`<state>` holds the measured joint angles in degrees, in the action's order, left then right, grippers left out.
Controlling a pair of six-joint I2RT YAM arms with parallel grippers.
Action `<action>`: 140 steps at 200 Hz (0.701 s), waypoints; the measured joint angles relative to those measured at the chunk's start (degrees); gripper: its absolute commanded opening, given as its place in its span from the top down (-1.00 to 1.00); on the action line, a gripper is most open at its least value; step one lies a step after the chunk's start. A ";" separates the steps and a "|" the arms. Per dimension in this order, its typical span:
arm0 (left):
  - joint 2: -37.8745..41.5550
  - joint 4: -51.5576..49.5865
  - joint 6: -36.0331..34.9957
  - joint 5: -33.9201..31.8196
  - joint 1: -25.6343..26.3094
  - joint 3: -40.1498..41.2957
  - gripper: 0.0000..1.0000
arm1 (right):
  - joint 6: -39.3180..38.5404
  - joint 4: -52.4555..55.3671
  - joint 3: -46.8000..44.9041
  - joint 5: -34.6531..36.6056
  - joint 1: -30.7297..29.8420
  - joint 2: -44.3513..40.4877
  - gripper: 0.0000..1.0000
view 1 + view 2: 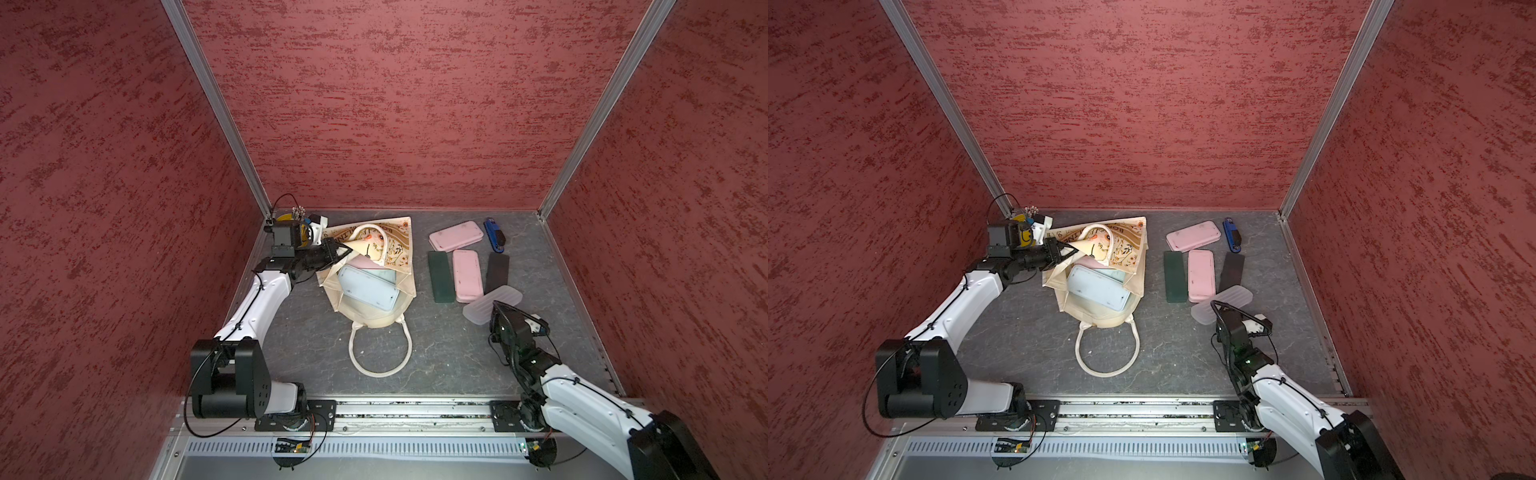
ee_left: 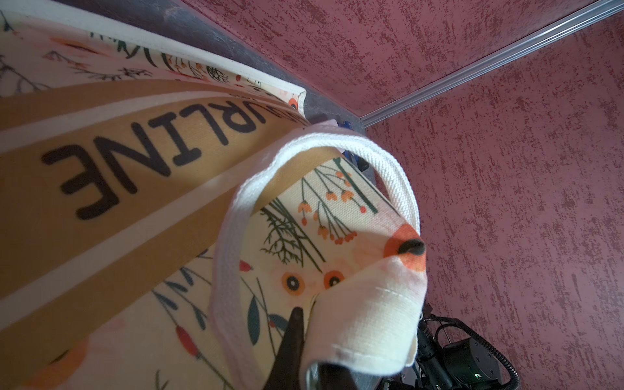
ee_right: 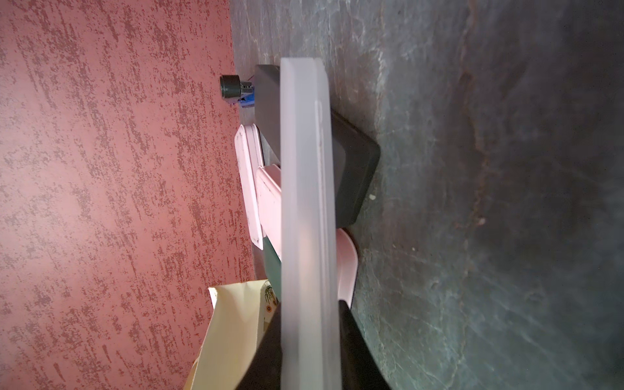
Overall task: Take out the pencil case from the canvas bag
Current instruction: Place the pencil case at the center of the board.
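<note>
1. The canvas bag (image 1: 361,318) lies on the table (image 1: 449,357) toward the left arm's side. 1 white handle (image 1: 380,353) is looped flat toward the robot.
2. The left gripper (image 1: 338,249) has its fingers (image 2: 294,337) clamped on a fold of the bag's printed upper face, lifting it so the mouth gapes.
3. Inside the open mouth sits a light blue pencil case (image 1: 368,289), with a sliver of a tucked pink case (image 1: 360,262) behind it. Both are in the bag, so the task is not finished.
4. The right gripper (image 3: 310,320) is closed on the near long side of a frosted pencil case (image 1: 492,303), held flat and low, well apart from the bag.
5. The frosted case's far long side overlaps the near ends of a laid-out pink case (image 1: 467,276) and a dark case (image 1: 496,272). A green case (image 1: 441,276) lies beside them. I cannot tell whether the frosted case rests on them.
6. Judged step: the set-down of 1 case outside the bag.
7. Next, the right fingers need to part and back away without dragging the neighbouring cases. The right arm can then cross to the mouth and take the blue case by its exposed edge. The left grip must hold the fold up meanwhile, or the cloth is likely to fall over the opening.
</note>
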<state>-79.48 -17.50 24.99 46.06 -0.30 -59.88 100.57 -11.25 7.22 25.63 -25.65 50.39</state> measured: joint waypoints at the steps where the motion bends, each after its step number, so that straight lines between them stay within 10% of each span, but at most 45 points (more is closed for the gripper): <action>1: 0.00 -0.02 0.00 0.00 0.00 -0.02 0.92 | -0.07 0.00 0.02 0.00 0.00 0.09 0.54; 140: -0.02 -0.61 -0.04 -0.04 0.00 -0.02 0.92 | 0.98 5.53 -0.52 0.20 0.00 -1.36 0.57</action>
<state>-79.50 -18.11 24.95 46.02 -0.30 -59.90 101.56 -5.72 6.70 25.82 -25.65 49.04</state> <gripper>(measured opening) 0.090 0.233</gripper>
